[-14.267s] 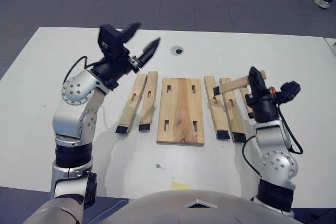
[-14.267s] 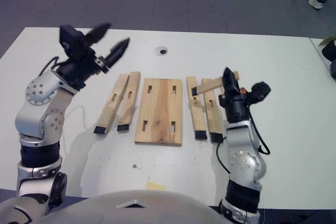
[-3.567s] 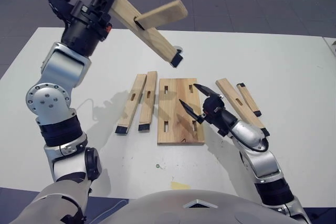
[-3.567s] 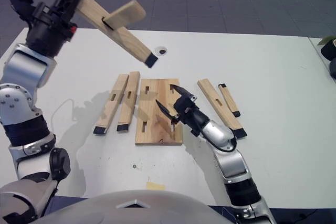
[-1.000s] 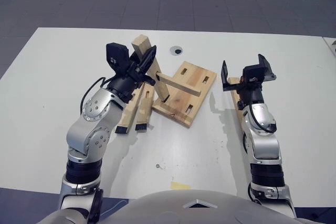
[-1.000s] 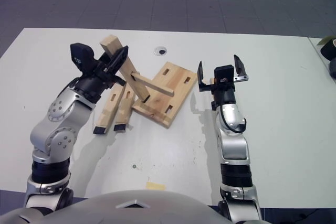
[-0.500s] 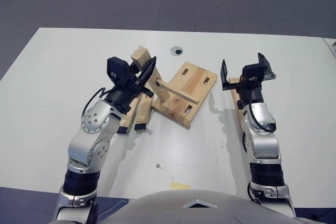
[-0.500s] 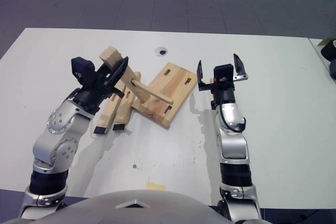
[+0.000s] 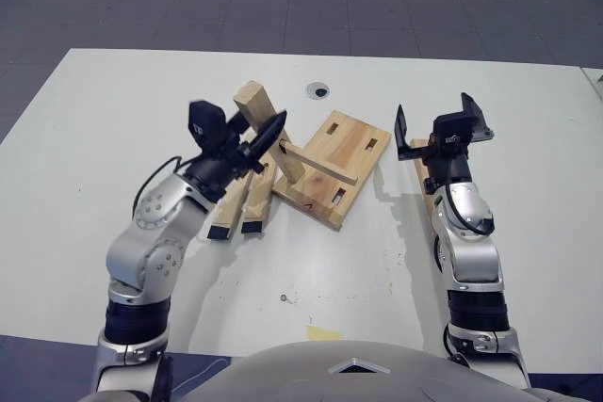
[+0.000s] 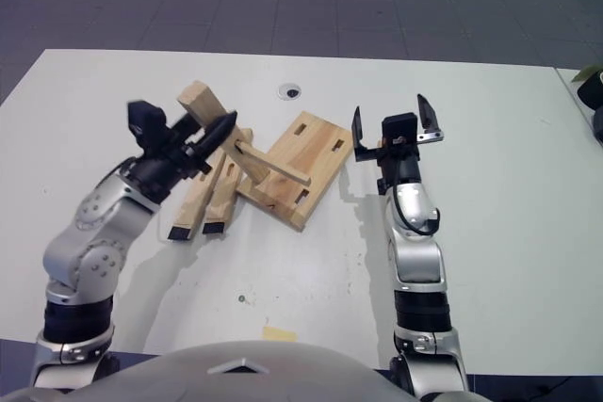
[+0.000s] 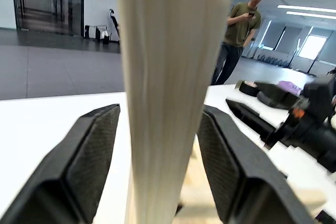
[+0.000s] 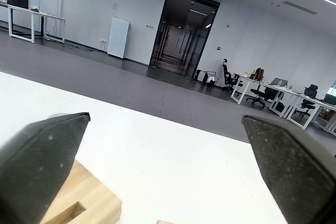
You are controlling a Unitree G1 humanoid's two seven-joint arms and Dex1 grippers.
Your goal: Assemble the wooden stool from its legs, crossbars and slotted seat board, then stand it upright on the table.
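Left tool [image 9: 268, 138] closed on a leg [image 9: 256, 105] bearing a crossbar [image 9: 325, 165], over the skewed seat board [image 9: 353, 138] at mid-worktop [image 9: 528, 91]; right tool [image 9: 433, 115] wide open, raised above another leg [image 9: 417, 147]

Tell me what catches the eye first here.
A slanting wooden leg with a crossbar jutting from it rises at the skewed seat board mid-table, the left gripper at it. To the board's right, the right gripper hangs with fingers wide open.
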